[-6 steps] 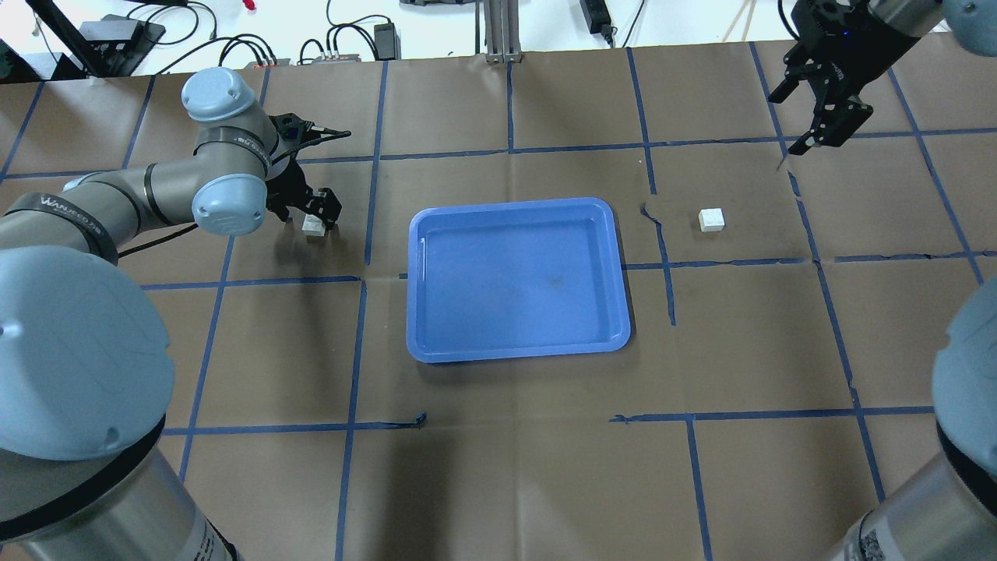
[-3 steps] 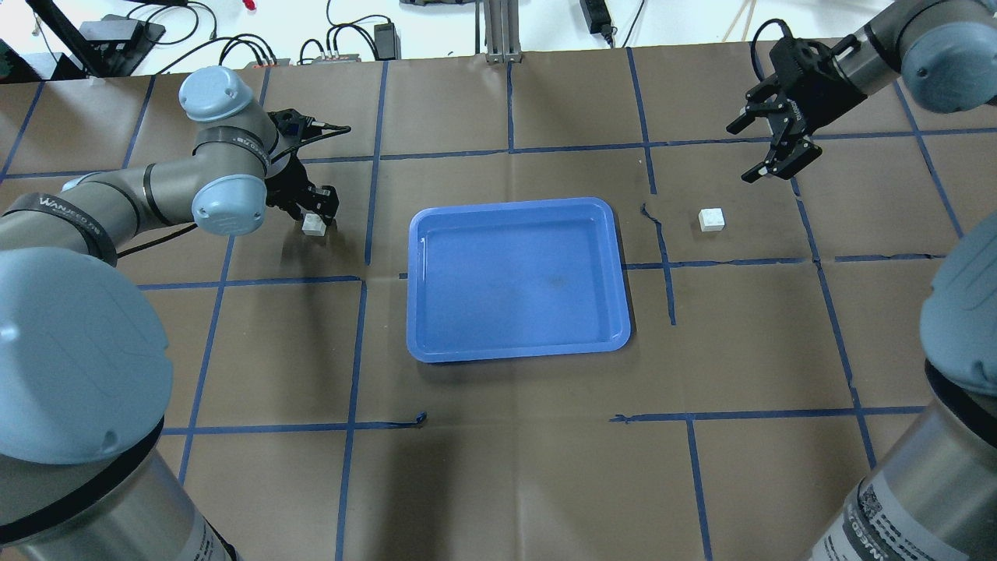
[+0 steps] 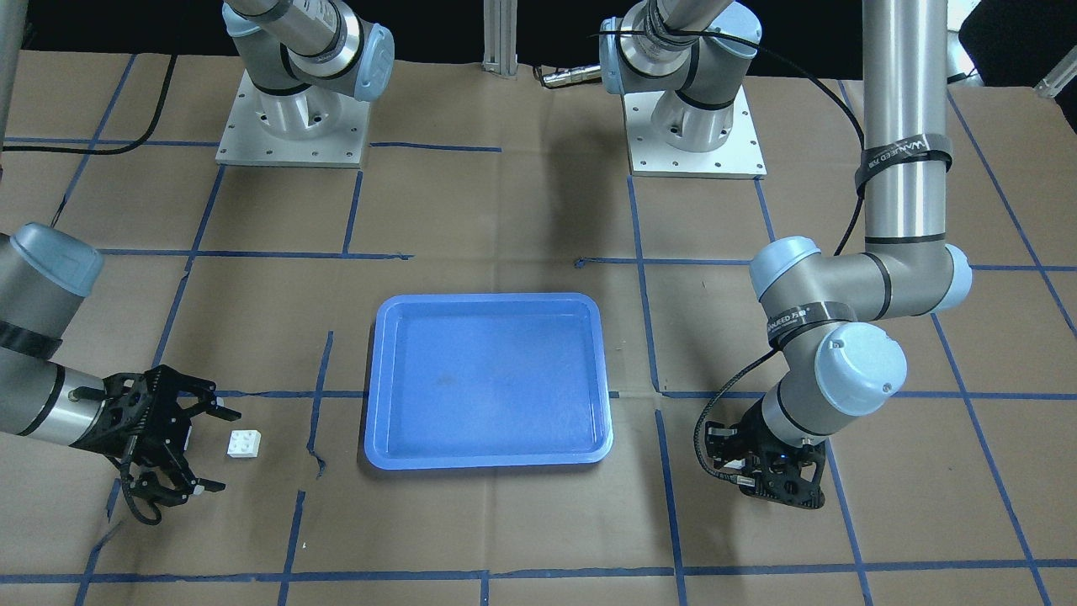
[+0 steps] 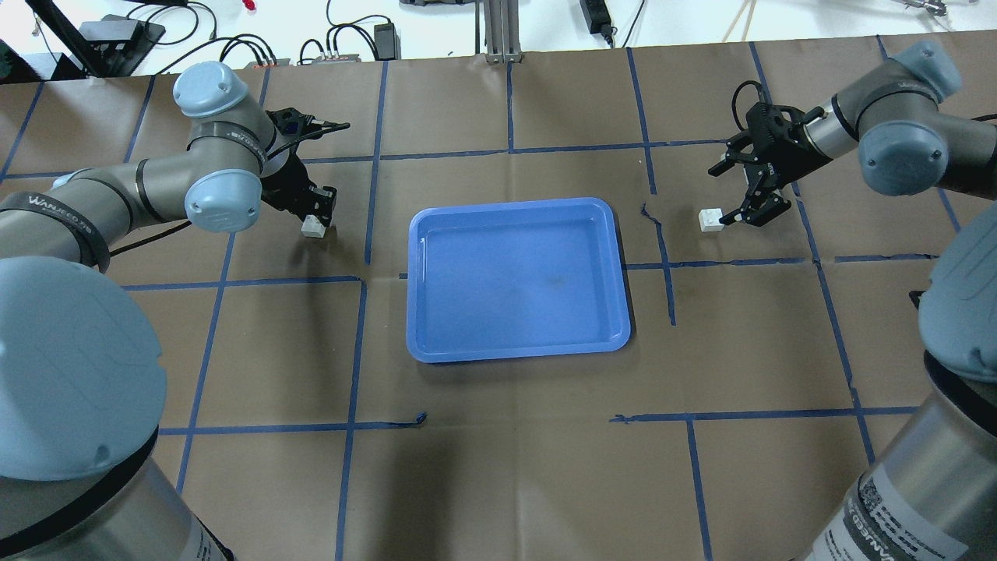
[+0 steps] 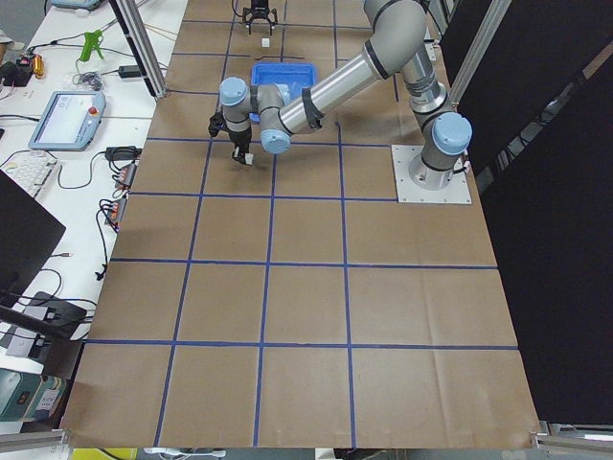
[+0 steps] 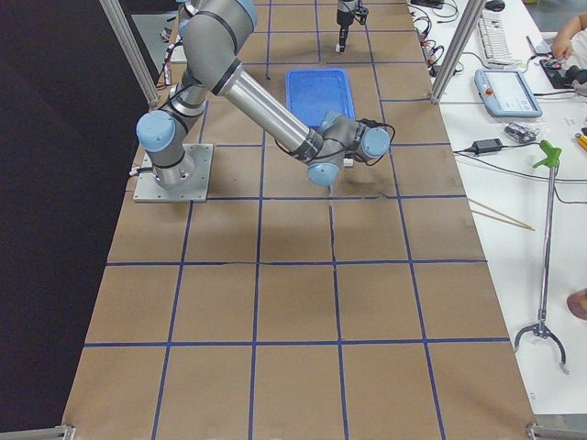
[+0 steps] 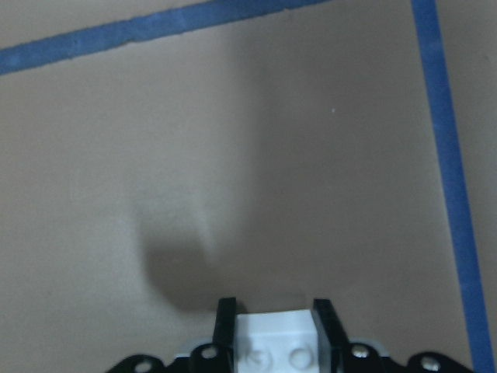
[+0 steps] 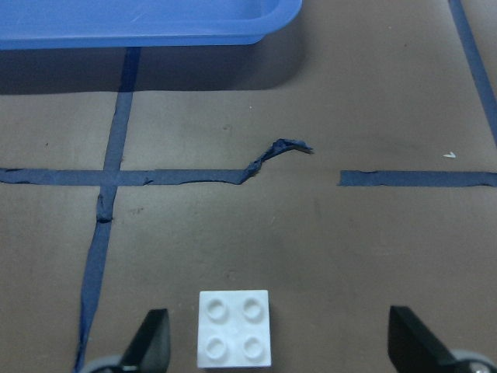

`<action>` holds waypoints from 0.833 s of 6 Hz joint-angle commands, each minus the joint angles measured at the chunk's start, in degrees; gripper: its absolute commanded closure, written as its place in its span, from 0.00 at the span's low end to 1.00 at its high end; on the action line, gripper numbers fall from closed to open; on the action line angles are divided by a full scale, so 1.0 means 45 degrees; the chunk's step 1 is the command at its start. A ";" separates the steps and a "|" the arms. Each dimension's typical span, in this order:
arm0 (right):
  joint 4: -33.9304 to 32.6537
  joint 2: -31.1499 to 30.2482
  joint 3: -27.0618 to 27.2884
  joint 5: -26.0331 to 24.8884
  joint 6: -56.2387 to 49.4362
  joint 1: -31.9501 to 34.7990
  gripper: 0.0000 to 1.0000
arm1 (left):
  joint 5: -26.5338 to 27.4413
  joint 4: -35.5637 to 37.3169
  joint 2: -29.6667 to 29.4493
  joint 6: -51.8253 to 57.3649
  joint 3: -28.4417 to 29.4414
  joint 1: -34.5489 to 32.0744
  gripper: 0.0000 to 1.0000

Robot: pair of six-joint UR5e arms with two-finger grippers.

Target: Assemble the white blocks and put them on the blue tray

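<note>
Tray (image 4: 518,280) lies flat at mid-frame in the overhead view, with nothing in it. Both blocks are outside it, one on each side, well apart from each other.

Left tool (image 4: 315,220): closed on the left block (image 4: 313,227), just off the tray's upper left corner in the overhead view. In the left wrist view the two fingers (image 7: 225,326) press the block's (image 7: 276,346) sides at the bottom edge of the frame, studs up, with a soft shadow on the surface (image 7: 233,155) ahead. Whether the block is lifted off the surface I cannot tell. In the front-facing view this tool (image 3: 778,488) points down at lower right and hides its block.

Right tool (image 4: 718,195): wide open and holding nothing, right of the tray in the overhead view. The right block (image 4: 709,220) rests on the surface beside the lower fingertip. In the right wrist view the block (image 8: 233,328) sits low in the frame with its four studs up, between the two fingers (image 8: 151,346), nearer the frame-left one and touching neither. The tray's rim (image 8: 140,19) runs along the top edge, and a torn curl of blue tape (image 8: 279,148) lies between tray and block. In the front-facing view the spread tool (image 3: 225,450) is at lower left, with the block (image 3: 244,443) at its mouth.
</note>
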 commanded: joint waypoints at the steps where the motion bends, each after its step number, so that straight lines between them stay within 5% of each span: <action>1: -0.0088 0.0002 0.0474 -0.0057 -0.0067 -0.0095 0.01 | -0.0013 -0.0715 0.0557 -0.0815 0.0084 -0.0402 0.76; 2: -0.0107 0.0002 0.0650 -0.0077 -0.0048 -0.0095 0.04 | -0.0013 -0.0990 0.1044 -0.2582 0.0162 -0.1372 0.76; 5: -0.0107 0.0002 0.0574 -0.0175 -0.0028 -0.0095 0.54 | 0.0045 -0.0934 0.1148 -0.9043 0.0261 -0.5647 0.76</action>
